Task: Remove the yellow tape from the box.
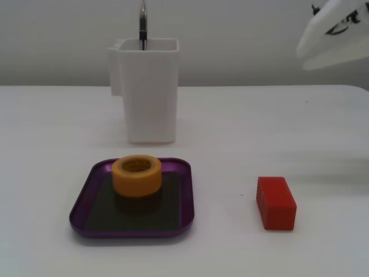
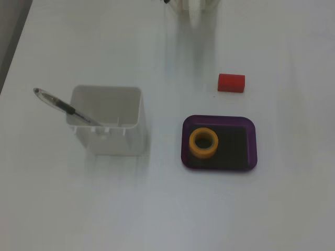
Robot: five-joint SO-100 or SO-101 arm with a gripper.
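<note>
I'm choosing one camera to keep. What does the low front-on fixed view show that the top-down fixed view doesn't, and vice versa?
Only the front-on view shows the height of the yellow tape. Only the top-down view shows the full slanted pen. Both show the purple box, white container and red block.

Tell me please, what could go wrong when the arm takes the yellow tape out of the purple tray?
1. The yellow tape lies flat inside the box, close to one rim; a finger might catch that low rim and drag or tip the tray.
2. The white container with a pen stands right beside the tray, so a low approach may knock it.
3. The tool is blurred at the picture edge; its opening cannot be judged.
</note>
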